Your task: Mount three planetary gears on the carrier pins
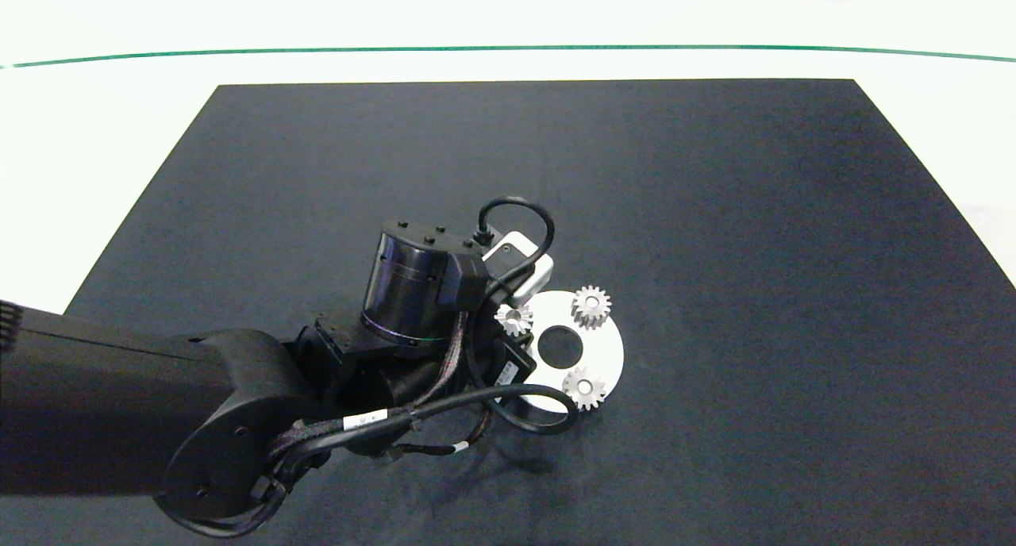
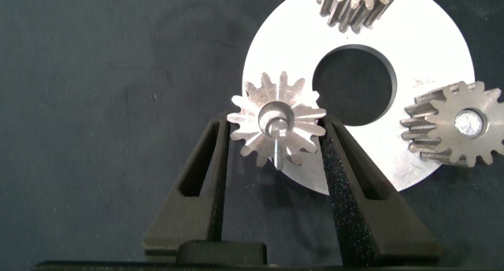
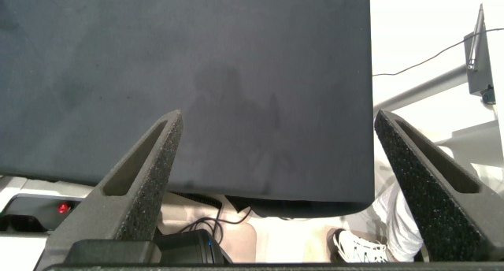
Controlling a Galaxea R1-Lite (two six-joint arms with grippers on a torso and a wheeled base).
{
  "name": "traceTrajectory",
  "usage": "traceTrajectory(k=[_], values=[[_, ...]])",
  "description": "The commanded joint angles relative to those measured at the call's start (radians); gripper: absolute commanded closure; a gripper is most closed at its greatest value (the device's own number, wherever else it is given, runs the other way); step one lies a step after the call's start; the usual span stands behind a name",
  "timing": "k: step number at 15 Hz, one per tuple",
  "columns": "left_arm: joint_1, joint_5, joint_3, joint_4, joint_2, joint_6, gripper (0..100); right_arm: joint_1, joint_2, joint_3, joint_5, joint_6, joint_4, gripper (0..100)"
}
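The black mat (image 1: 714, 213) fills the middle of the head view, and the left arm (image 1: 198, 403) crosses in from the lower left edge to end just left of centre. There lies the white disc (image 1: 607, 351), slightly below and right of the frame's middle, with its big centre hole (image 1: 559, 345). Two of the three planetary gears sit on the disc: one (image 1: 591, 306) at its upper edge, one (image 1: 585, 387) at its lower right, and the third (image 1: 514, 318) is held above its upper left, right under the wrist.

In the left wrist view the left gripper (image 2: 276, 141) has its fingers closed, one on each side of that third gear (image 2: 277, 129), gripping it by its teeth. The carrier pin (image 2: 276, 120) shows through the bore, but the gear is not yet threaded on; its axis points up at the camera, in line with the gripper. My judgement: the coming move turns on a straight descent along that axis, since a sideways drag could catch the teeth and tilt the gear.

The right gripper (image 3: 276, 168) is spread wide, parked at the mat's edge, out of the head view and far from the disc
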Motion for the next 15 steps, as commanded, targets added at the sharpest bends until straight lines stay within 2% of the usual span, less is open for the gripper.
traceTrajectory(k=[1,15], values=[[0.002,0.003,0.004,-0.006,-0.001,0.002,100,-0.001,0.000,0.000,-0.002,-0.001,0.005,0],[-0.007,0.003,0.018,-0.026,0.001,0.000,100,0.001,0.000,0.000,-0.002,-0.001,0.005,0]])
